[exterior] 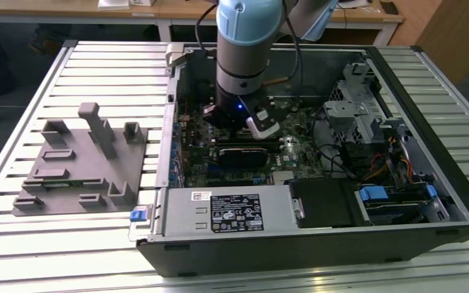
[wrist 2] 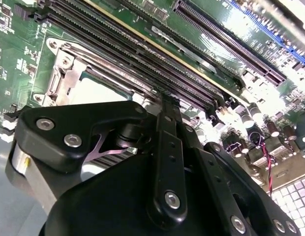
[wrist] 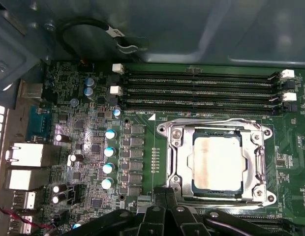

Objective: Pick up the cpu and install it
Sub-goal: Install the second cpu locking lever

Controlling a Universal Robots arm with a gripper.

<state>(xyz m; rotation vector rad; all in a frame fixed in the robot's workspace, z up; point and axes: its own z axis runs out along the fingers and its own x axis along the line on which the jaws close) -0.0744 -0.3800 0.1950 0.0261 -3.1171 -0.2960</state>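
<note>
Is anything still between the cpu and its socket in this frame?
No. The cpu already lies flat inside the socket frame on the motherboard, nothing between them. The gripper sits just beside the socket.

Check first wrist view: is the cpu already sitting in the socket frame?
Yes, the cpu lies flat inside the metal socket frame on the motherboard, its pale silvery top showing through the frame's opening.

occlusion: in the second wrist view the gripper (wrist 2: 142, 147) body hides most of the cpu (wrist 2: 101, 93) from you | fingertips: hidden | cropping: exterior view cuts the arm (exterior: 247, 36) off
</note>
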